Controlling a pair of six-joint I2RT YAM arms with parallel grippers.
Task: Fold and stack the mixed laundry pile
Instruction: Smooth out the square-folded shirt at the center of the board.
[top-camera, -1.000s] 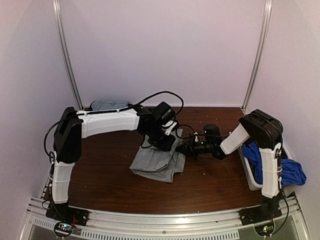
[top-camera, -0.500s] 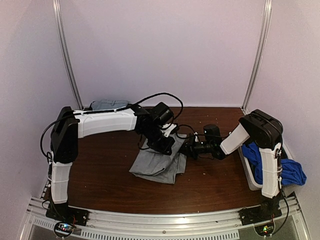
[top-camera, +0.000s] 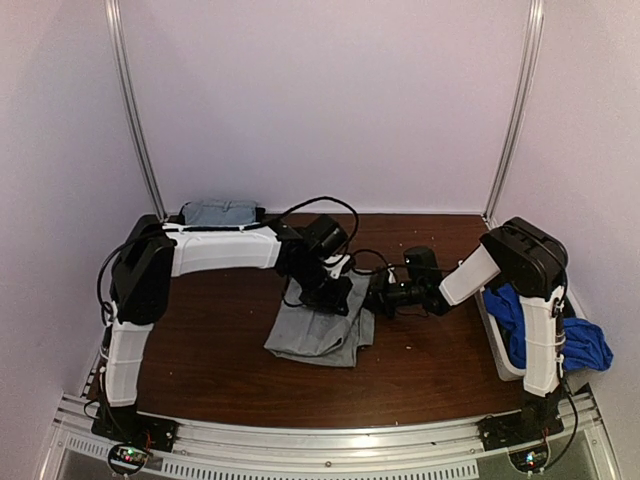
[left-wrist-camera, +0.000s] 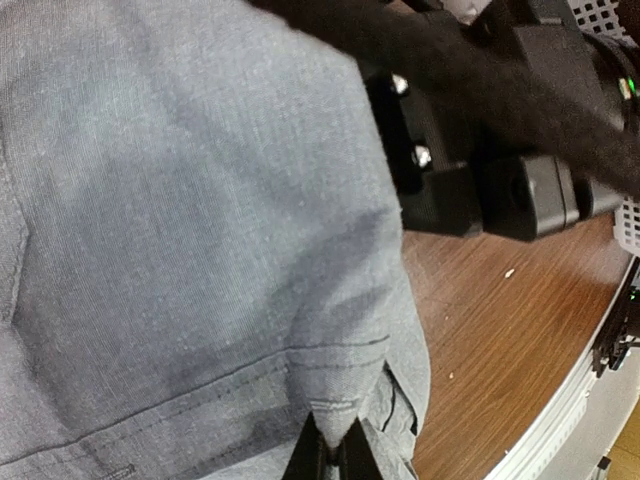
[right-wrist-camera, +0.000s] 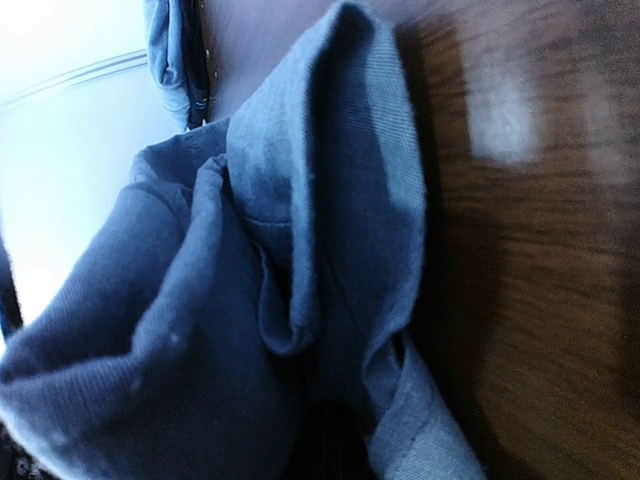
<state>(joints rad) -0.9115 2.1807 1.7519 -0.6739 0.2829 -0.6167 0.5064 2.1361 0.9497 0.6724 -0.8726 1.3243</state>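
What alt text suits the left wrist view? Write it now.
A light grey garment fills most of the frame, its seamed edge pinched in the shut left claw at bottom centre. The black right arm sits upper right, above the brown table.

Brown wood-grain table (top-camera: 205, 345); light grey garment (top-camera: 315, 330); royal-blue piece (top-camera: 588, 345); white bin (top-camera: 497, 350).

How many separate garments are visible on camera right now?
3: a grey garment mid-table, a folded grey piece at the back-left edge, and a blue piece in the white bin. More may be hidden under it.
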